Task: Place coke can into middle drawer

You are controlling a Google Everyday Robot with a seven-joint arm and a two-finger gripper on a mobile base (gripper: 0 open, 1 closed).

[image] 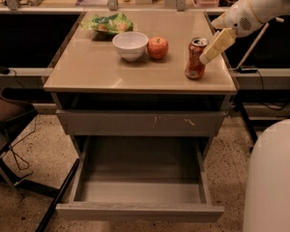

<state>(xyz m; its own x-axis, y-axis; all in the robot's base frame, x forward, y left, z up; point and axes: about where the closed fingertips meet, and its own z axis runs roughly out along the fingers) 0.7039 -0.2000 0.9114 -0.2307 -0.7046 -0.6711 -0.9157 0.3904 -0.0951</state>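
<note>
The coke can (pixel 195 59), red with a silver top, stands upright near the right front corner of the tan table top (pixel 92 66). My gripper (pixel 208 56) comes down from the upper right on the white arm and sits right beside the can's right side, level with its upper half. The middle drawer (pixel 140 185) is pulled out wide below, showing a bare grey floor and a plain front panel (pixel 140 212). It lies well below and to the left of the can.
A white bowl (pixel 130 45), a red apple (pixel 157 48) and a green chip bag (pixel 108 23) sit on the table's back half. The drawer front with white scuffs (pixel 140 123) is shut. A chair (pixel 7 115) stands left. The robot's white body (pixel 273 178) fills the lower right.
</note>
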